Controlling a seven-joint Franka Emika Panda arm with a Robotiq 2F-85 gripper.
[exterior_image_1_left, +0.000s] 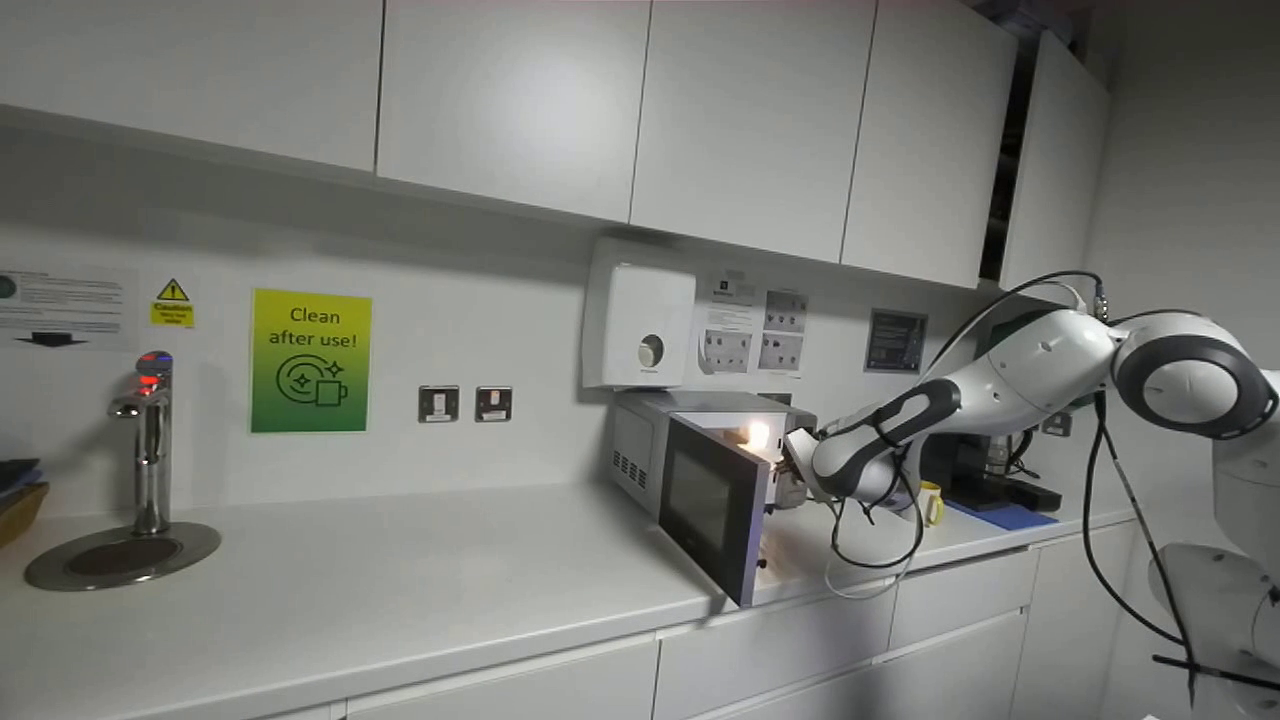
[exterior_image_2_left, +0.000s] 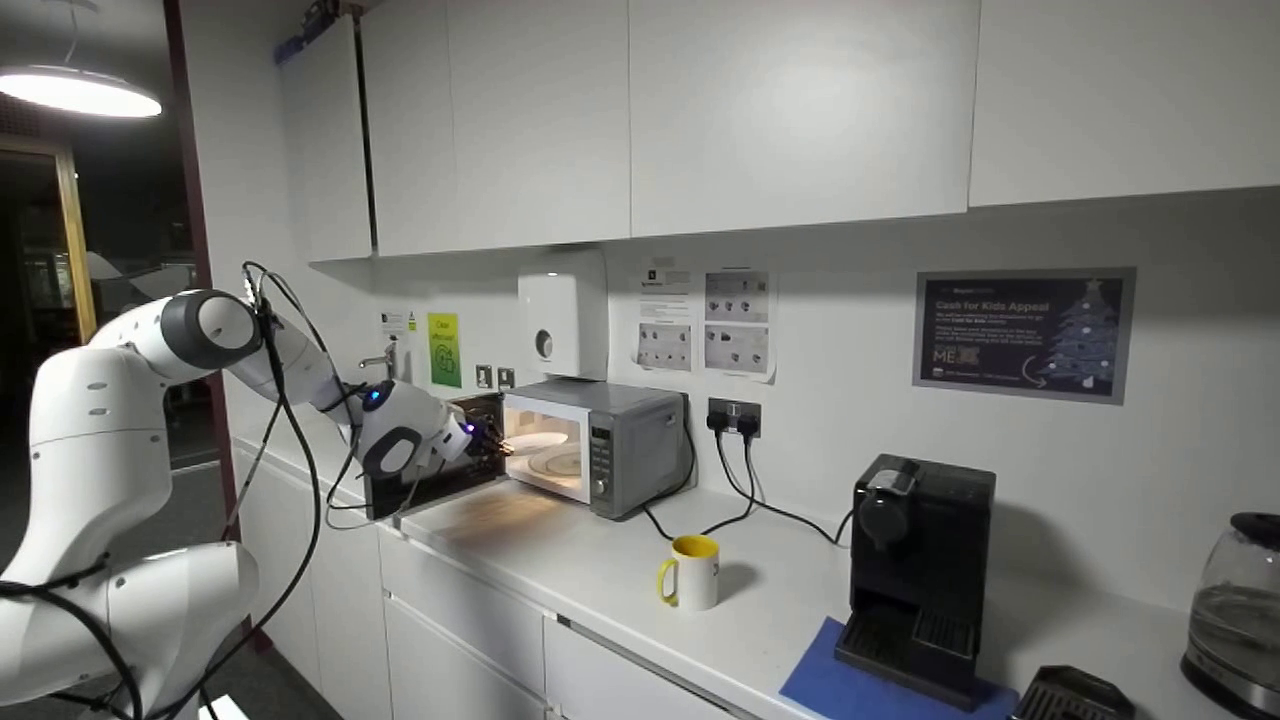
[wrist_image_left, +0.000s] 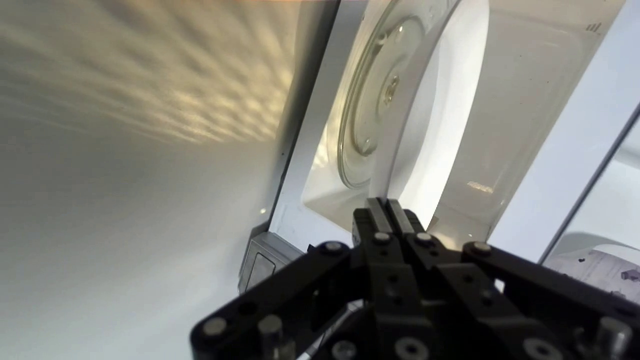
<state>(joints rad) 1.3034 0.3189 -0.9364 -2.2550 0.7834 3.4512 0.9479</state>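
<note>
White and smooth, the plate (wrist_image_left: 447, 107) is pinched at its rim by the hand (wrist_image_left: 383, 201), whose fingers are drawn almost together with only that thin edge between them. Such a one-sided hold looks like the main risk: the plate's weight hangs well off the fingertips, so it could swivel or slide out and drop onto the glass turntable (wrist_image_left: 372, 110). Its tilt in the wrist view also suggests that its free edge could knock the inside of the microwave (exterior_image_2_left: 645, 450) if the hand turns.

From the fingertips, at the lower centre of the wrist view, the plate reaches up toward the top edge, with the turntable on its left. In an exterior view it shows just right of the hand, near the centre of the frame; whether it touches the turntable, I cannot tell.

Farther out, the door (exterior_image_1_left: 705, 500) stands open beside the hand, right of centre in an exterior view, near enough that a sideways move might bump it. On the surface (exterior_image_2_left: 600, 560), a yellow-and-white mug (exterior_image_2_left: 697, 580) stands in the lower middle of the frame, well apart from the hand.
</note>
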